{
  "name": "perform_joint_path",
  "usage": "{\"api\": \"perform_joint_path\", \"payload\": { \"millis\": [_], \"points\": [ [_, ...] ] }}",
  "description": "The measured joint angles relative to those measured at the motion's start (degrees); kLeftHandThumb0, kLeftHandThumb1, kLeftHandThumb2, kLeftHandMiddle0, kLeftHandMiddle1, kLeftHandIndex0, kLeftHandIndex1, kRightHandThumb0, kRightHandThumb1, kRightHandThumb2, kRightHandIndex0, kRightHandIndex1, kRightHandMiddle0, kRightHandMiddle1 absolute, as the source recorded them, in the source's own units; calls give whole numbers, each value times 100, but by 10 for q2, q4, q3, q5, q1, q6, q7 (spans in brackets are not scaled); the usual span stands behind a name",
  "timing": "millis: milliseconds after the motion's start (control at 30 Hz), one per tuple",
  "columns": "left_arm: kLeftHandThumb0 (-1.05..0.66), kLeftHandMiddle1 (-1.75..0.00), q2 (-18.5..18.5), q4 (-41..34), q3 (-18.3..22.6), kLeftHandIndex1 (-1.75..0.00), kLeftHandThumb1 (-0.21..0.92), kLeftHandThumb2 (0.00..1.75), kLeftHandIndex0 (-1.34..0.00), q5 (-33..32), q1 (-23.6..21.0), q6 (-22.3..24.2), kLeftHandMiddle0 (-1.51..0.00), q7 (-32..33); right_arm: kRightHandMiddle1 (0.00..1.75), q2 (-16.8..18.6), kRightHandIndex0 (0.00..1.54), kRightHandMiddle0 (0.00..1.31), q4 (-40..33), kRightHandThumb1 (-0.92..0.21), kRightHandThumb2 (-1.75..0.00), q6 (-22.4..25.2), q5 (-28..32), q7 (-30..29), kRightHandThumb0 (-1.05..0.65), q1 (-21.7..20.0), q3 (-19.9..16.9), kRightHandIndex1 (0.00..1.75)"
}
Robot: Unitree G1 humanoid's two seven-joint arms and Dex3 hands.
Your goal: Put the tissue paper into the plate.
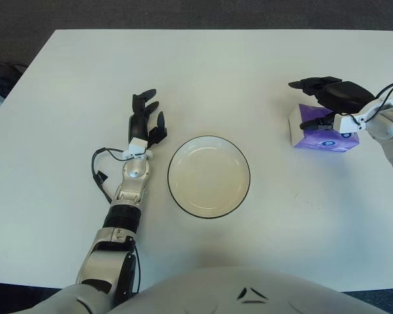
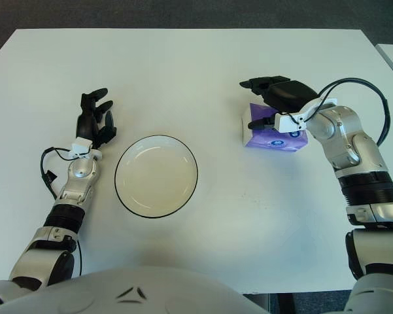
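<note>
A purple tissue pack with a white end lies flat on the white table, at the right. My right hand is over it, open. Its fingers reach out past the pack's far left corner, and its thumb lies along the near side of the pack's top. The pack is not lifted. A round white plate with a dark rim stands at the table's middle with nothing in it, well left of the pack. My left hand shows just left of the plate, fingers spread, holding nothing.
The white table runs to dark floor at the far edge and both sides. A black cable loops at my left wrist. My right forearm comes in from the right edge.
</note>
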Motion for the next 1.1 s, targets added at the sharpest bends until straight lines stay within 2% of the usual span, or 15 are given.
{"api": "perform_joint_path", "payload": {
  "millis": [500,1100],
  "points": [
    [-67,-67,2,0,0,-93,92,78,0,-2,0,0,-27,-5,0,-22,0,0,-6,-92,-29,-2,-8,14,-105,-2,-2,0],
    [-67,-67,3,0,0,-94,92,76,0,-3,0,1,-26,-5,0,-45,0,0,-30,-92,-11,40,-9,52,-105,-3,-7,0]
  ]
}}
